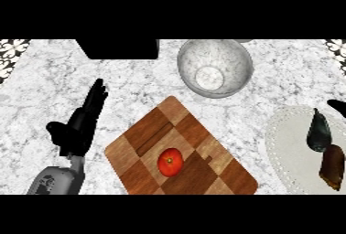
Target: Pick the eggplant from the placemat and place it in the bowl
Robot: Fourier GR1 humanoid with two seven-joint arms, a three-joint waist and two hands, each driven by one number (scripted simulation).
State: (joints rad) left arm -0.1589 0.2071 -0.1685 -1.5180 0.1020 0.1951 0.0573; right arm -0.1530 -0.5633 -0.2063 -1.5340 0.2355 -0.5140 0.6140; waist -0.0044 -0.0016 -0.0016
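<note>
The eggplant [323, 148] lies on the pale placemat [287, 155] at the right, where a dark thing lies towards the far side and a separate brownish one towards the near edge. The speckled grey bowl [215, 67] stands at the back centre with nothing in it. My left hand [79, 123] rests open at the left, fingers straight and pointing away, far from the eggplant. Only a small black tip of my right hand [338, 106] shows at the right edge, just beyond the dark thing.
A checkered wooden cutting board [202, 137] lies between the hands with a red tomato [170, 162] on it. A black block [118, 49] sits at the back left, beside the bowl. The counter is white marble.
</note>
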